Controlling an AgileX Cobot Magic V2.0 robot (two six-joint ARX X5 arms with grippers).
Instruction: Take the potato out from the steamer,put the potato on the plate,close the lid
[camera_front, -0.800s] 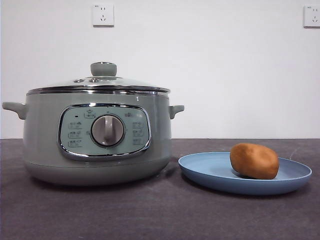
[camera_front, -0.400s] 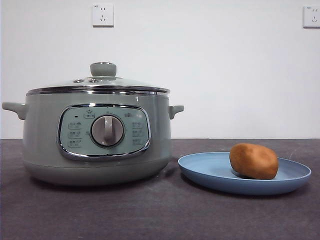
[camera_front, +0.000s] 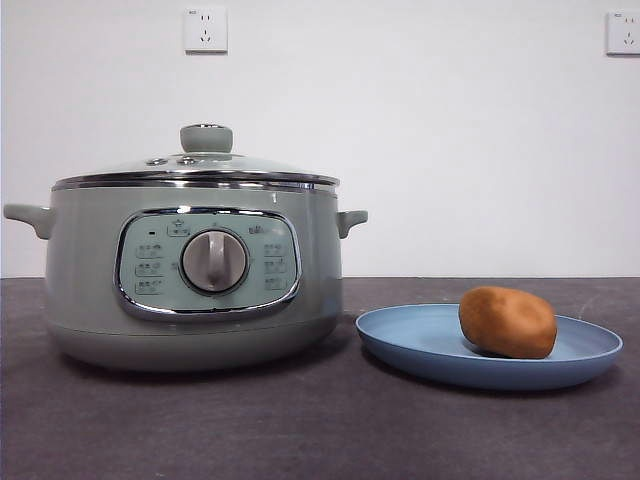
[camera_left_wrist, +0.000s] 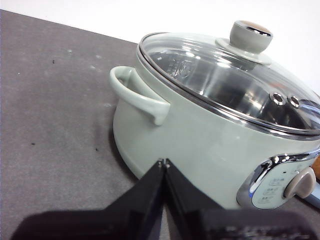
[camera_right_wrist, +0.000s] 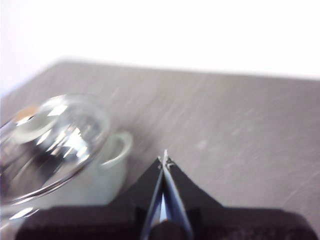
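Note:
The sage-green steamer (camera_front: 195, 270) stands at the left of the front view with the glass lid (camera_front: 200, 165) seated on its rim. The orange-brown potato (camera_front: 507, 321) lies on the light-blue plate (camera_front: 420, 345) to its right. My left gripper (camera_left_wrist: 164, 162) is shut and empty, beside the steamer (camera_left_wrist: 200, 140) near a side handle, with the lid (camera_left_wrist: 235, 75) in sight. My right gripper (camera_right_wrist: 164, 159) is shut and empty above the table, past the steamer's other handle (camera_right_wrist: 116, 147). Neither gripper shows in the front view.
The dark grey table (camera_front: 320, 430) runs to a white wall with two sockets (camera_front: 206, 30). A strip of the blue plate (camera_left_wrist: 312, 197) shows beyond the steamer's panel in the left wrist view.

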